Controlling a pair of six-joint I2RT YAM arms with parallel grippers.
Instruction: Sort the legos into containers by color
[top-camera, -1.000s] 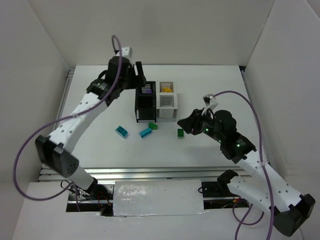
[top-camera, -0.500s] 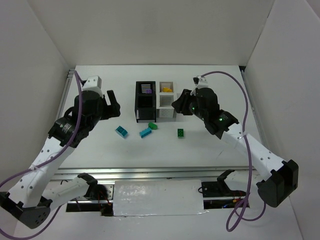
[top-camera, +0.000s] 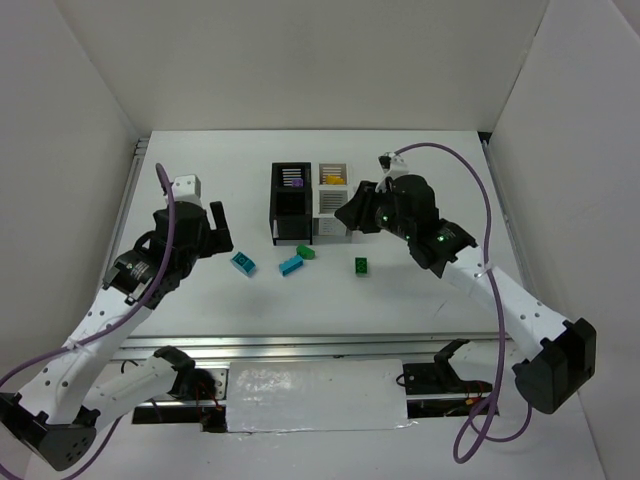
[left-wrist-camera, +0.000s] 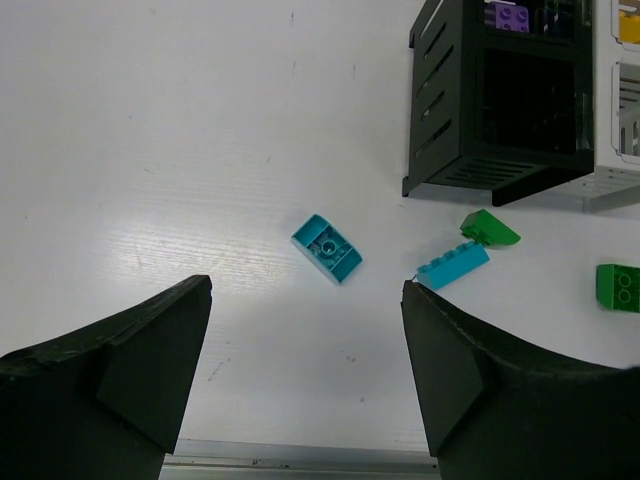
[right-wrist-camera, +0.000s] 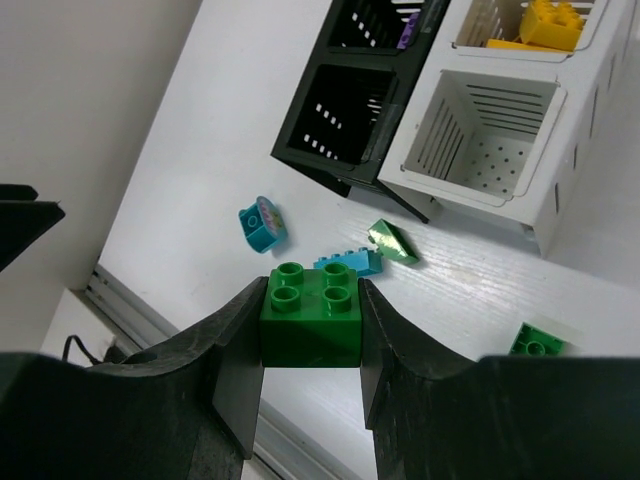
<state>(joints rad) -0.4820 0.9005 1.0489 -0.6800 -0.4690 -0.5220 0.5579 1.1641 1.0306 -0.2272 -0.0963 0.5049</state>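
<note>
Overhead view of a white table (top-camera: 430, 300) with four small square boxes clustered at the back, two black on the left and two white on the right. The right gripper (top-camera: 352, 216) hangs just beside the front white box (top-camera: 328, 205). From above, what it carries cannot be made out. Its wrist camera shows the two fingers (right-wrist-camera: 235, 350) closed against the sides of a green four-stud brick (right-wrist-camera: 310, 315), held studs-up above the table.

Beyond it sit the front black box (right-wrist-camera: 350, 105) and the front white box, neither with anything visible inside. The rear white box (right-wrist-camera: 500, 40), cut off by the top edge, holds yellow pieces (right-wrist-camera: 548, 18). The rear black box (right-wrist-camera: 385, 25) shows only a sliver of a purple brick (left-wrist-camera: 508, 14).

Four bricks lie loose on the table in front of the boxes:
- a teal rounded brick (left-wrist-camera: 327, 248);
- a long teal-blue brick (left-wrist-camera: 453, 265), one end hidden behind the held brick in the right wrist view;
- a green wedge (left-wrist-camera: 490, 228), just beside the long brick and near the front black box;
- a second green brick (left-wrist-camera: 620, 287), cut by the frame edge in the left wrist view and partly hidden behind a finger in the right wrist view.

The left gripper (left-wrist-camera: 305, 300) hovers above the table to the left of the boxes. Its fingers are spread wide with nothing between them, and only their dark tips show.
</note>
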